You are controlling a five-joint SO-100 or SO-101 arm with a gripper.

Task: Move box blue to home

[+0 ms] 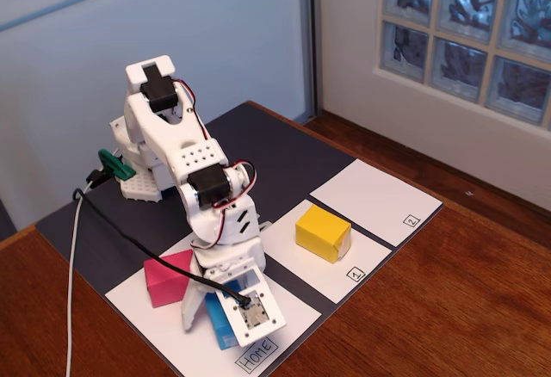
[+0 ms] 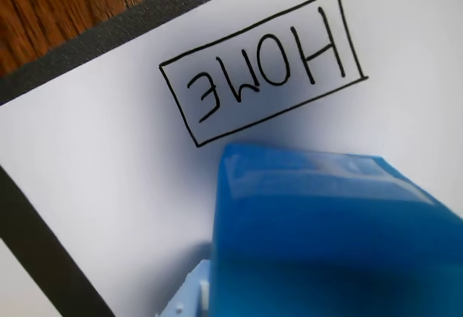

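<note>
Gripper (image 1: 225, 330) sat low over the large white paper sheet marked HOME (image 2: 101, 158); jaws were mostly open, though whether they were moving was impossible to tell. Small bright blue paper-wrapped block (image 2: 325, 237) was beside the label, near a pink block (image 1: 168, 278).

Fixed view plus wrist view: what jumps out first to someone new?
The white arm bent down over the HOME sheet, its gripper at the blue box near the handwritten label. A pink box sits on the same sheet; a yellow box sits on sheet 1. In the wrist view, blue fills the foreground.
</note>
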